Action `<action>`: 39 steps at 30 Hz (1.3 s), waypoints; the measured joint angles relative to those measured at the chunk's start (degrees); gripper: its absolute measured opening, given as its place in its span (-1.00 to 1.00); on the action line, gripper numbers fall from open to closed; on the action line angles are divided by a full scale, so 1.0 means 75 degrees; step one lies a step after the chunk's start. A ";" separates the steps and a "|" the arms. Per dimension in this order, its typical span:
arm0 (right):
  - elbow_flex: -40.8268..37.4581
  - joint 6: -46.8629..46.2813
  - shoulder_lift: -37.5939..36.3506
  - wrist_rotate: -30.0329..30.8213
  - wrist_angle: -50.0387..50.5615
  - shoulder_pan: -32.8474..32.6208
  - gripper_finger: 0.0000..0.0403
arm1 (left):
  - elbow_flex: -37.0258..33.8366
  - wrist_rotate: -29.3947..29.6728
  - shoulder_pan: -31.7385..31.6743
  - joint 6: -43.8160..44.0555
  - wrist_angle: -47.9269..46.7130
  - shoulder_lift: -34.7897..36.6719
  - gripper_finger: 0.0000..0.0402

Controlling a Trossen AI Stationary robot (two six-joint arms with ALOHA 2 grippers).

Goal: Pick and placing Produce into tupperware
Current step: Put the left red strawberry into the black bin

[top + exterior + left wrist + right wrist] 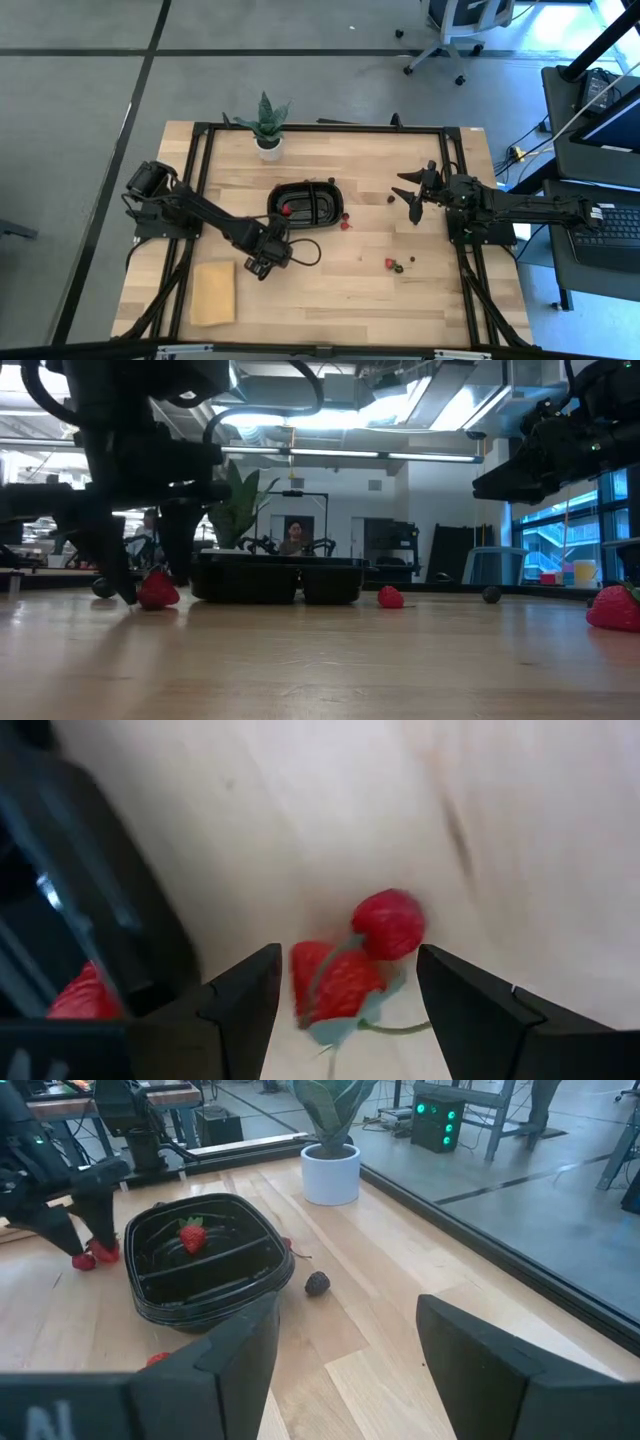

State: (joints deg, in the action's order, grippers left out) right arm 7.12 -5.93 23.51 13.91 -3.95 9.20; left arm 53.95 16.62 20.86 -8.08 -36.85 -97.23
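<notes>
The tupperware (318, 192), a black two-compartment tray, sits mid-table with one strawberry (192, 1235) inside. My left gripper (347, 956) points down, open, just in front of the tray. Its fingers stand on either side of a strawberry (335, 988) and a small round red piece (389, 923), both lying on the wood, and I see no touch. In the low view that strawberry (157, 591) rests on the table between the fingers. My right gripper (414, 203) hovers open right of the tray, with nothing between its fingers. More produce lies loose: red pieces (345, 220), a dark berry (317, 1283), a small cluster (397, 264).
A potted plant (268, 126) stands behind the tray near the far edge. A flat tan block (213, 292) lies at the near left. A black frame (330, 127) runs around the tabletop. A person (293, 536) sits in the room beyond the table.
</notes>
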 joint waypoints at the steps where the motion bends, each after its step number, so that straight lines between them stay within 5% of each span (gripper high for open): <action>1: 0.0000 -0.0001 0.0000 0.0000 0.0000 0.0002 0.18 | -0.0002 0.0129 0.0000 0.0005 -0.0035 0.0000 0.13; 39: -0.0001 -0.0006 0.0003 0.0000 0.0000 0.0002 0.18 | -0.0052 -0.0188 -0.0431 0.1242 -0.0245 0.0009 0.13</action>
State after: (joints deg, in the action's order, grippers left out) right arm 7.12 -5.98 23.53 13.91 -3.95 9.21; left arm 53.56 15.20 17.63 1.24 -38.69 -97.17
